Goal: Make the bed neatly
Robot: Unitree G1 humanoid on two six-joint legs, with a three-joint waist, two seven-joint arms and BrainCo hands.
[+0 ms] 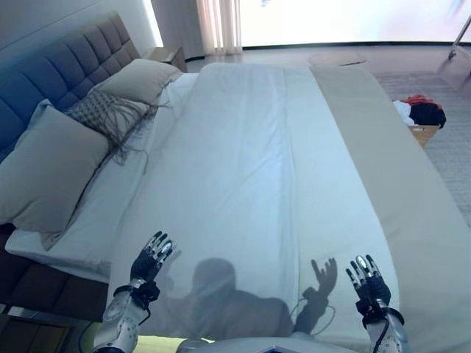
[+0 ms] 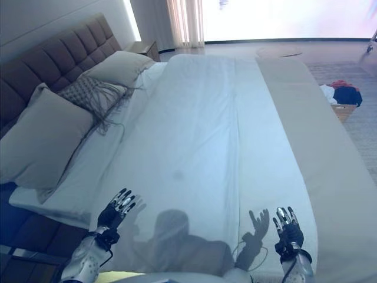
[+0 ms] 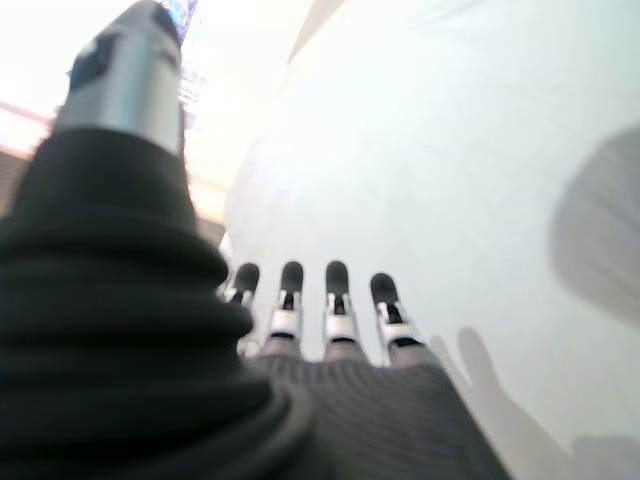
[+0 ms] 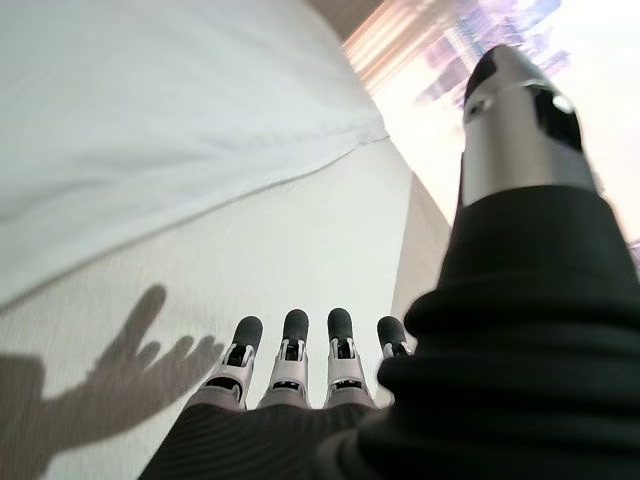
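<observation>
A white duvet (image 1: 250, 169) lies spread flat along the bed, with a beige sheet (image 1: 397, 191) showing along its right side. My left hand (image 1: 151, 259) hovers over the duvet's near left corner, fingers straight and spread, holding nothing. My right hand (image 1: 368, 279) is open the same way near the duvet's near right edge (image 4: 250, 190). Both wrist views show straight fingers (image 3: 335, 300) above bare cloth. At the head end, on the left, lie a large grey pillow (image 1: 48, 173), a patterned fringed cushion (image 1: 107, 114) and a second grey pillow (image 1: 143, 79).
A grey tufted headboard (image 1: 66, 62) runs along the left, with a nightstand (image 1: 169, 55) beyond it. A basket of clothes (image 1: 421, 118) stands on the floor at the right of the bed. Curtains (image 1: 218, 26) hang at the far end.
</observation>
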